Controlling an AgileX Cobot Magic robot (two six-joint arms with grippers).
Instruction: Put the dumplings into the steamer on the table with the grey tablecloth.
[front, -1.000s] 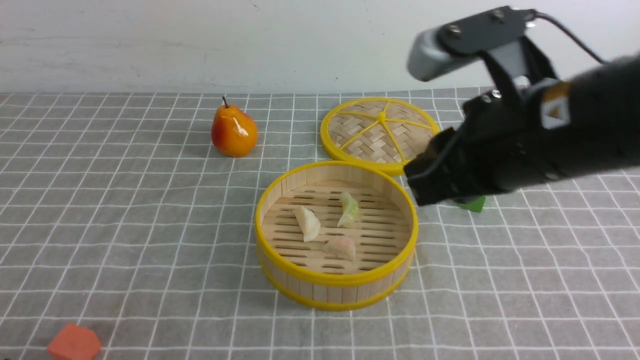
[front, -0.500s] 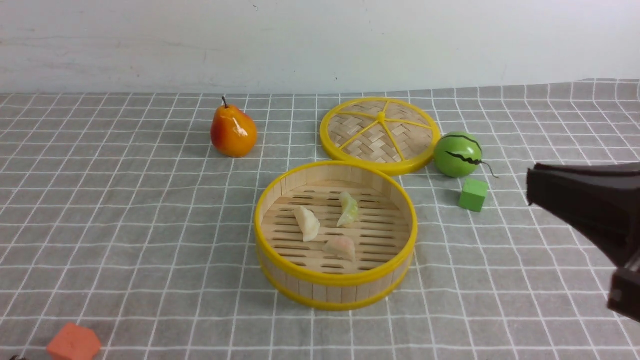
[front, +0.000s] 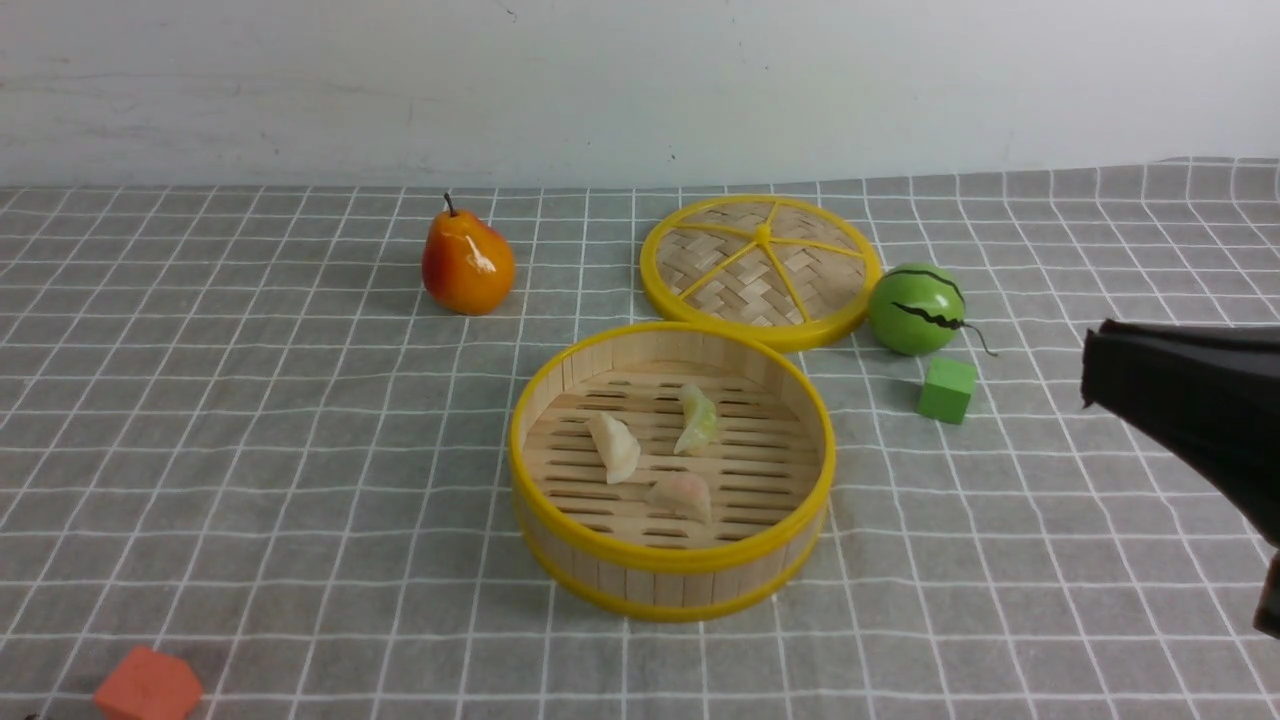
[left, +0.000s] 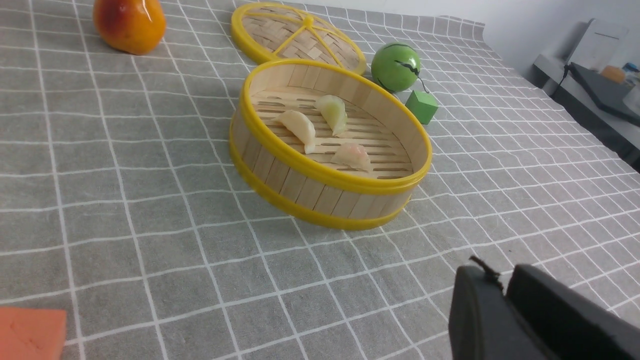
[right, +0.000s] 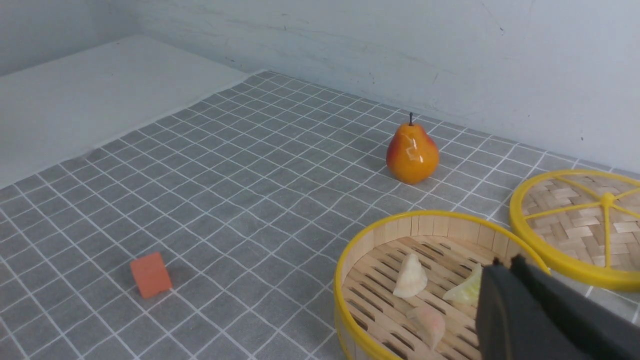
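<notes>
The steamer (front: 670, 560) stands on the grey tablecloth (front: 250, 450) covering the table, near the middle. All three dumplings lie on its slatted floor: the white one (front: 615, 448), the green one (front: 697, 420) and the pink one (front: 683, 494). My right gripper (front: 1090, 372) hangs at the right edge, well right of the steamer, shut and empty. In the right wrist view its tips (right: 505, 261) sit in front of the green dumpling (right: 465, 292). My left gripper (left: 502, 275) shows only in the left wrist view, fingers together, empty, over bare cloth on the near side of the steamer (left: 325, 175).
A woven yellow-rimmed lid (front: 760, 270) lies behind the steamer. A green melon ball (front: 915, 308) and a green cube (front: 946, 389) sit to its right, and a pear (front: 467, 262) stands at the back left. An orange block (front: 148, 686) rests at the near left.
My right arm has pulled back from above the steamer's right side to the right edge, uncovering the melon ball and cube. Its jaws have closed. The dumplings have not moved.
</notes>
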